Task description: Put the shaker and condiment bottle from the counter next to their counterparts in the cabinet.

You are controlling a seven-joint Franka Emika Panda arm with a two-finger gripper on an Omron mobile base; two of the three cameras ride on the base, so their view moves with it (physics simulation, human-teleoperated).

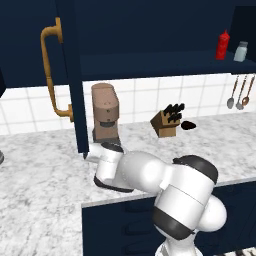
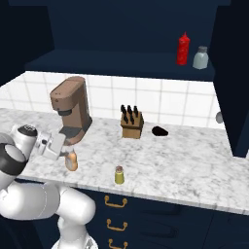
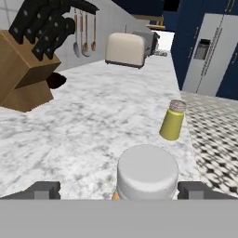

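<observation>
In the hand view, the condiment bottle's pale cap stands between my fingertips, with a gap on each side. My gripper is open around it. From the right base view the tan-orange condiment bottle stands near the counter's front edge, with the gripper at it, in front of the coffee machine. The yellow-green shaker stands upright a little to the right, apart from the gripper. On the cabinet shelf stand the red squeeze bottle and the grey-blue shaker.
A brown coffee machine stands close behind the gripper. A knife block and a small dark object sit by the tiled wall. The open cabinet door with its brass handle hangs to the left. A toaster sits farther along.
</observation>
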